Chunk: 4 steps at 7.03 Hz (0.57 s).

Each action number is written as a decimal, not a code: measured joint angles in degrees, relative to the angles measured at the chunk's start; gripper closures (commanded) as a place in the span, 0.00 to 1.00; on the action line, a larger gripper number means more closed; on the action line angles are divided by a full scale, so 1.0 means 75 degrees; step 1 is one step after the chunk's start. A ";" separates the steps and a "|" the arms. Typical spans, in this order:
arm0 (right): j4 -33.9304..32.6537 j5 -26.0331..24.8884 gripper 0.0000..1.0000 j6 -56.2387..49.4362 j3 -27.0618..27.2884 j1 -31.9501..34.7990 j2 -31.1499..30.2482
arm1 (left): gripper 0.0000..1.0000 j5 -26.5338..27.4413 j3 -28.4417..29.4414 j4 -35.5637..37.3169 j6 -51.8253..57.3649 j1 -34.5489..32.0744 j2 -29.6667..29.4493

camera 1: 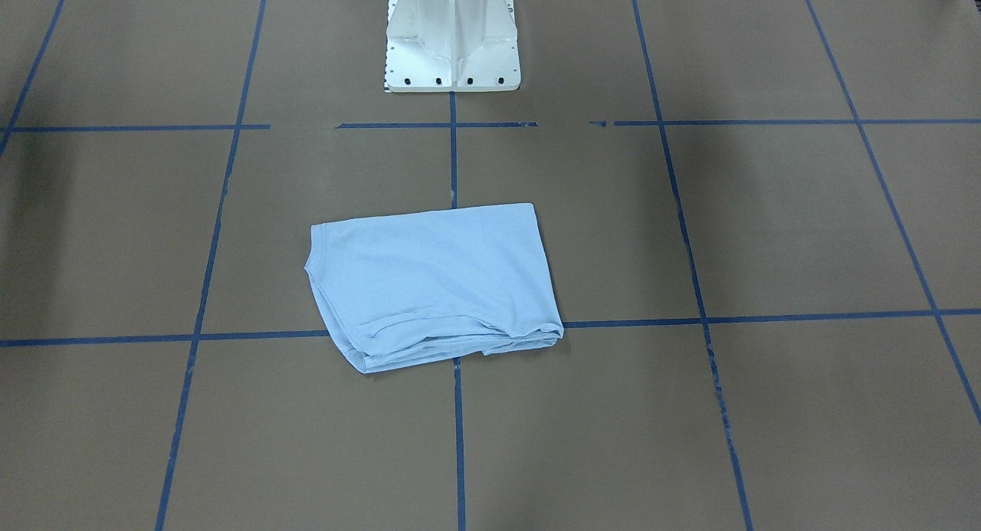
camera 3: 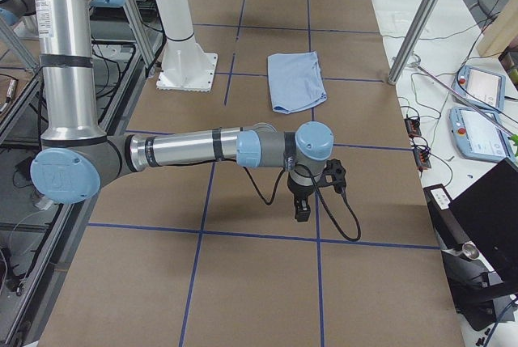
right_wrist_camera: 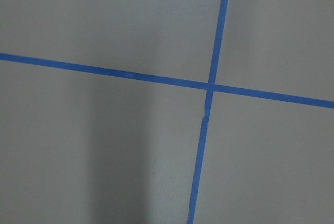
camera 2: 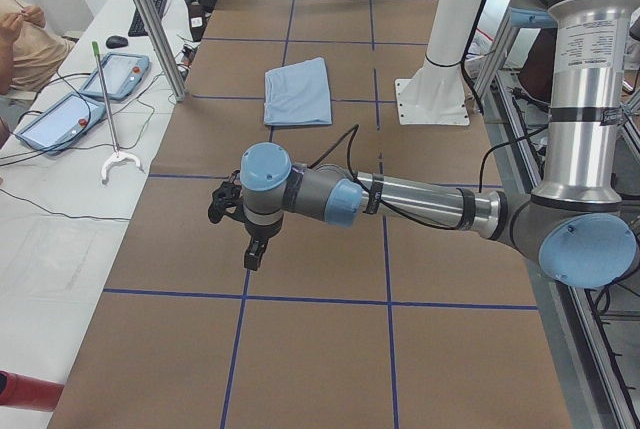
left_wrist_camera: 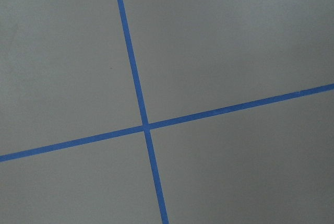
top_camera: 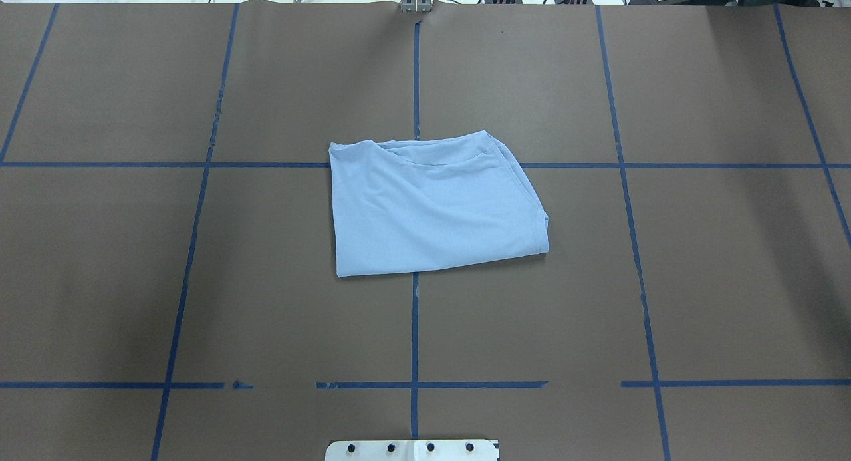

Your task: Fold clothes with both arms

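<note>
The light blue T-shirt (camera 1: 433, 286) lies folded into a compact rectangle at the middle of the brown table (camera 1: 805, 232). It also shows in the overhead view (top_camera: 432, 208) and both side views (camera 2: 298, 91) (camera 3: 295, 80). Its print and label are hidden. My left gripper (camera 2: 255, 254) hangs over bare table, far from the shirt toward the robot's left end. My right gripper (camera 3: 302, 213) hangs over bare table toward the right end. Both point down and hold nothing visible; I cannot tell whether they are open or shut. Both wrist views show only table and blue tape.
The white pedestal base (camera 1: 452, 40) stands behind the shirt. Blue tape lines (top_camera: 415, 314) grid the table. A side bench holds tablets (camera 2: 118, 74) and a seated operator (camera 2: 20, 34) beside metal posts (camera 2: 150, 19). A laptop (camera 3: 486, 209) sits by the right end.
</note>
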 measured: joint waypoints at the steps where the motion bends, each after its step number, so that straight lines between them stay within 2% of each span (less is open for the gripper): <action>1: 0.0029 -0.0012 0.00 0.0006 0.0016 -0.0023 -0.0063 | 0.00 -0.0024 -0.0243 -0.0014 0.0005 -0.0001 0.0209; 3: 0.0047 -0.0008 0.00 0.0023 0.0120 -0.0062 -0.0277 | 0.00 -0.0041 -0.0916 -0.0006 -0.0001 -0.0004 0.0612; 4: 0.0050 -0.0014 0.00 0.0025 0.0212 -0.0061 -0.0344 | 0.00 -0.0041 -0.1007 -0.0005 -0.0004 -0.0005 0.0665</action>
